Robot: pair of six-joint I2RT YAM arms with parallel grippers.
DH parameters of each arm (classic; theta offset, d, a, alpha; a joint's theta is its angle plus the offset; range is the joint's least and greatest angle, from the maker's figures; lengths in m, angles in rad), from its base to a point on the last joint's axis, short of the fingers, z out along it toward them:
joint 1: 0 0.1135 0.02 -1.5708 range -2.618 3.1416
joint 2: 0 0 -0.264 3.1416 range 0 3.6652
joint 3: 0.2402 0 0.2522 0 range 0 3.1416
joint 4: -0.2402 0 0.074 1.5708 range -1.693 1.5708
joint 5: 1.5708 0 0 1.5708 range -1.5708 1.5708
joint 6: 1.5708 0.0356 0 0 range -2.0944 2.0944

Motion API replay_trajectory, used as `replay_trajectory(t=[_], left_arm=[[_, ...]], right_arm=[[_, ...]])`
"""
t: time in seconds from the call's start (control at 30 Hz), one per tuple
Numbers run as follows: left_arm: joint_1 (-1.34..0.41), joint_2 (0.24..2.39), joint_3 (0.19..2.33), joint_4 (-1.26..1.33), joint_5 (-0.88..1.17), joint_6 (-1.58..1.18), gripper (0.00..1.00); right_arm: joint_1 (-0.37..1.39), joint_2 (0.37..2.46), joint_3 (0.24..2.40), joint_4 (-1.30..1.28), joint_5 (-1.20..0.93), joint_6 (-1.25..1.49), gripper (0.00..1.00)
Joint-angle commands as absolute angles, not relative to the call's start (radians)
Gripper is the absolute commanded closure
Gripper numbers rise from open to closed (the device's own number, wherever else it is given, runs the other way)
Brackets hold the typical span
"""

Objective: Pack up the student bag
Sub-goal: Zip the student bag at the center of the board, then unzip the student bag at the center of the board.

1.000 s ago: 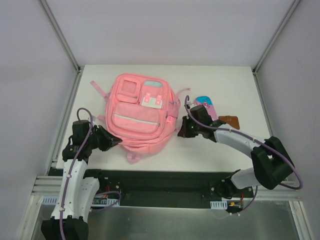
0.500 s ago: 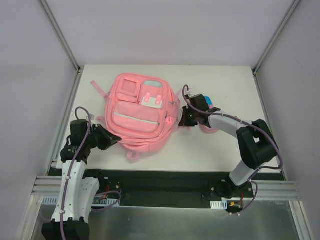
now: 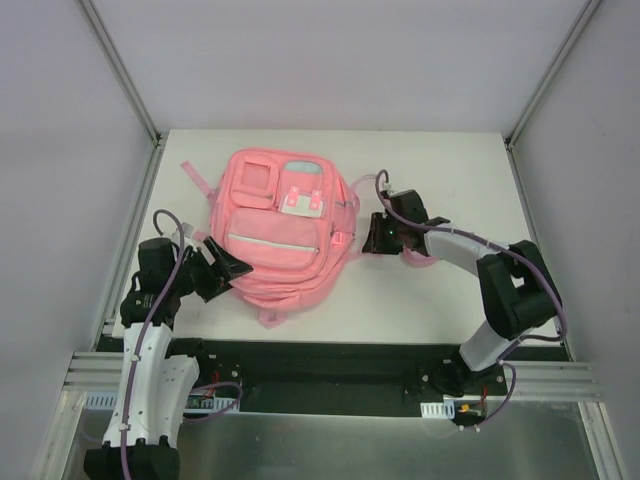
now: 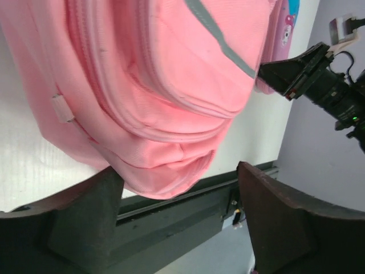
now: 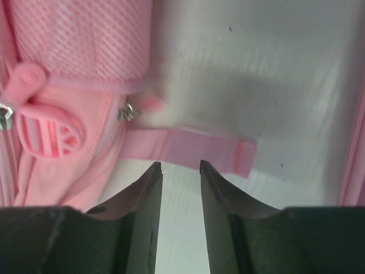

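Note:
The student bag (image 3: 285,228) is a large pink backpack lying flat, front up, left of the table's middle. My left gripper (image 3: 228,272) is at its lower left corner. In the left wrist view this gripper (image 4: 179,171) is open wide, and the bag's rounded bottom corner (image 4: 165,171) lies just above the gap, gripped by nothing. My right gripper (image 3: 375,238) is at the bag's right side. In the right wrist view it (image 5: 179,165) is open a narrow way with only bare table between the fingers. A flat pink strap (image 5: 194,151) lies just beyond the tips.
A round pink buckle tab (image 5: 48,134), a small zip pull (image 5: 126,112) and a mesh side pocket (image 5: 80,40) lie left of the right fingers. A cartoon-printed case edge (image 4: 287,23) shows behind the bag. The black front rail (image 3: 330,362) runs along the near table edge.
Both grippers have gone from shut to open, the left one widely. The right gripper has shifted slightly right, off the bag's side. The bag's near edge has settled a little.

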State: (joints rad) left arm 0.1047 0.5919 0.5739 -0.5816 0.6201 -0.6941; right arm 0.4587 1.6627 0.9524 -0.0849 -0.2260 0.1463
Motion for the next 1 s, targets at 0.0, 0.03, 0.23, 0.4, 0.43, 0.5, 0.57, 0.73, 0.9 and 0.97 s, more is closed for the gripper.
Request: replay_trajectory(t=[0.0,0.03,0.23,0.4,0.43,0.5,0.57,0.73,0.9,0.97], left_arm=[[0.083,0.581,0.611,-0.508,0.686,-0.629,0.18],[0.077,0.580,0.611,-0.509,0.683,-0.633,0.12],[0.057,0.604,0.770,-0.571,0.583,-0.529,0.01],[0.052,0.698,0.935,-0.655,0.508,-0.387,0.01],[0.054,0.718,0.951,-0.664,0.499,-0.367,0.01],[0.054,0.784,0.977,-0.680,0.518,-0.321,0.01],[0.054,0.833,0.979,-0.680,0.552,-0.308,0.01],[0.054,0.842,0.957,-0.680,0.511,-0.282,0.01],[0.054,0.850,0.922,-0.676,0.531,-0.282,0.01],[0.054,0.854,0.913,-0.675,0.532,-0.276,0.01]], right_arm=[[0.463,1.522,0.862,-0.081,-0.215,0.193,0.60],[0.462,1.481,0.842,-0.084,-0.209,0.204,0.57],[0.462,1.411,0.896,-0.077,-0.285,0.248,0.55],[0.463,1.502,1.026,-0.048,-0.368,0.324,0.56],[0.463,1.537,1.046,-0.040,-0.382,0.336,0.57],[0.466,1.572,1.090,-0.029,-0.373,0.377,0.57],[0.471,1.630,1.127,-0.044,-0.368,0.393,0.57],[0.505,1.701,1.148,-0.058,-0.292,0.485,0.57],[0.535,1.752,1.172,-0.041,-0.266,0.514,0.56],[0.541,1.769,1.170,-0.025,-0.258,0.523,0.55]])
